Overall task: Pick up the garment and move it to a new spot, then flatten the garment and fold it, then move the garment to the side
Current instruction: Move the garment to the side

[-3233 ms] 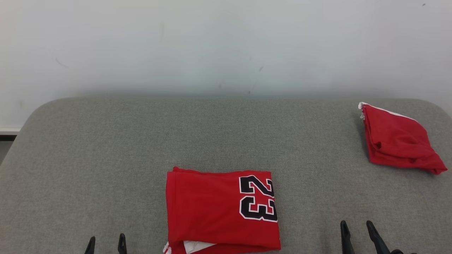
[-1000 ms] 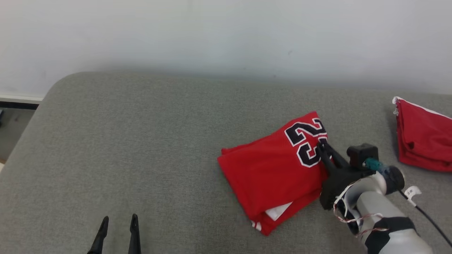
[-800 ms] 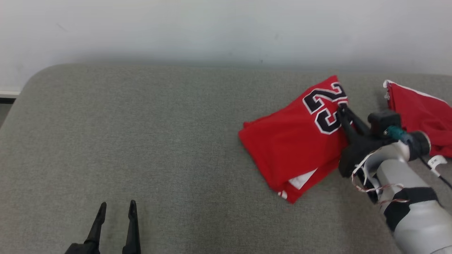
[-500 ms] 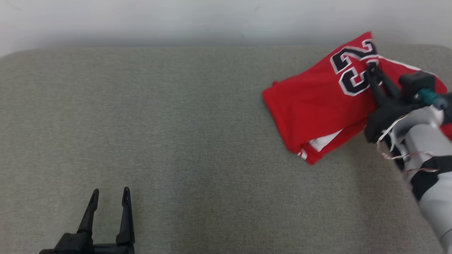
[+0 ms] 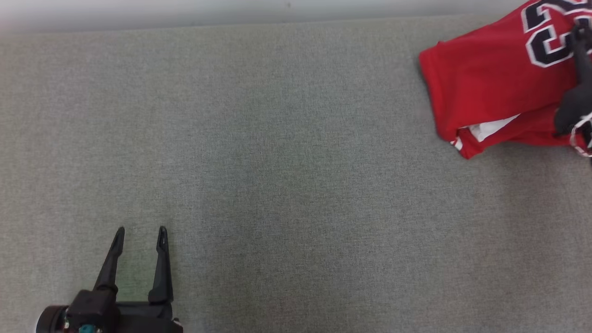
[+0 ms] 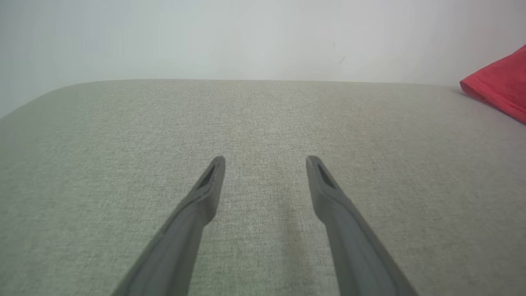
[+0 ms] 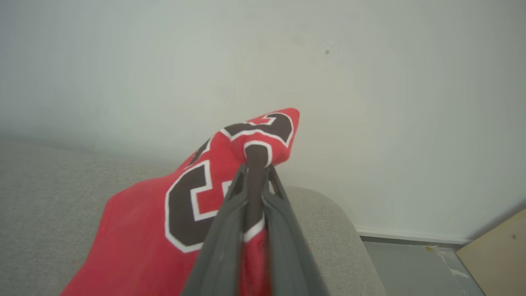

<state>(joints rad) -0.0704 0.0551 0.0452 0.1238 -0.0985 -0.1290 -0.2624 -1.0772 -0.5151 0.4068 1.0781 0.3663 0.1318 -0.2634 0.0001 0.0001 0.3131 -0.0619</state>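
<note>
The garment (image 5: 485,83) is a folded red jersey with a black, white-edged number. It lies at the far right of the grey cushioned surface (image 5: 277,162) in the head view. My right gripper (image 5: 579,34) is shut on its numbered corner. In the right wrist view the right gripper (image 7: 255,164) pinches that corner and lifts it off the surface, while the rest of the garment (image 7: 139,230) trails down to the left. My left gripper (image 5: 141,230) stands open at the lower left, with nothing between its fingers (image 6: 205,193).
The surface's rounded right end (image 7: 341,222) drops to a grey floor, where a tan board (image 7: 497,255) lies. A pale wall (image 6: 263,37) runs behind the surface. A red cloth edge (image 6: 499,84) shows at the far right of the left wrist view.
My right gripper has carried the garment from the front middle to the far right end. The head view has tipped downward. The left gripper has stayed open.
</note>
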